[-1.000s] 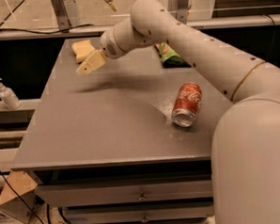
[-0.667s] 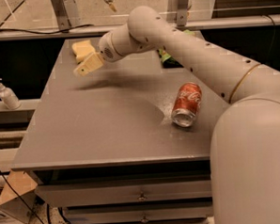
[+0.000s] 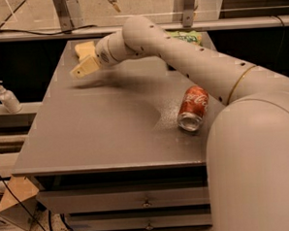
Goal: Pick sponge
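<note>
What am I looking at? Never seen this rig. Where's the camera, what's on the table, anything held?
The big white shape is a robot's one arm, reaching from lower right across a grey table. A single camera looks down on it; its mount is unknown. The hand hovers at the far left corner, in front of a pale yellow sponge, which does not look held. Also on the table: a red soda can on its side and a green snack bag at the far edge. A pump bottle stands off to the left.

Sponge [image 3: 84, 49] — pale yellow block, far-left corner, table [image 3: 106, 134]; pincer [image 3: 82, 69] just beside.
</note>
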`<state>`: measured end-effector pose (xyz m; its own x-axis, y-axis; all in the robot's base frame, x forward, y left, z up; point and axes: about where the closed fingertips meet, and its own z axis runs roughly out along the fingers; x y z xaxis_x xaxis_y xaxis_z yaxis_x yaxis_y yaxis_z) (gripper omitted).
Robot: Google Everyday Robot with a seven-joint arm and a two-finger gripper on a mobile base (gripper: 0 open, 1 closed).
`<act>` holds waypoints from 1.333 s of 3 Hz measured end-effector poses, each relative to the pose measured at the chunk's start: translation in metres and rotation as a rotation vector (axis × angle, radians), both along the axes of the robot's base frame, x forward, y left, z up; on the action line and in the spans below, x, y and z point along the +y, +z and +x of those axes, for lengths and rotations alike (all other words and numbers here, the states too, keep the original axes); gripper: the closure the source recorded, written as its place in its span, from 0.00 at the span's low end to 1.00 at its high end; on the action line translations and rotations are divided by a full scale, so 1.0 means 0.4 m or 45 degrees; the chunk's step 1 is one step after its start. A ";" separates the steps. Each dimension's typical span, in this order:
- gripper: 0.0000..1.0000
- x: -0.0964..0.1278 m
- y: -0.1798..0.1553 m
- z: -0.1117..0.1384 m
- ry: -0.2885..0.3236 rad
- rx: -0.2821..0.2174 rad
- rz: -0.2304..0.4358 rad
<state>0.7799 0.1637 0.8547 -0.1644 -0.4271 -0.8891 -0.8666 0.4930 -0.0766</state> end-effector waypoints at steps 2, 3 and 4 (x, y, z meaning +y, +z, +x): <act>0.00 0.050 -0.004 0.058 -0.024 -0.014 0.016; 0.00 0.045 -0.011 0.095 -0.061 -0.006 0.026; 0.00 0.039 -0.016 0.131 -0.093 0.007 0.048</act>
<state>0.8322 0.1794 0.8485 -0.1988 -0.3801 -0.9033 -0.8286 0.5574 -0.0522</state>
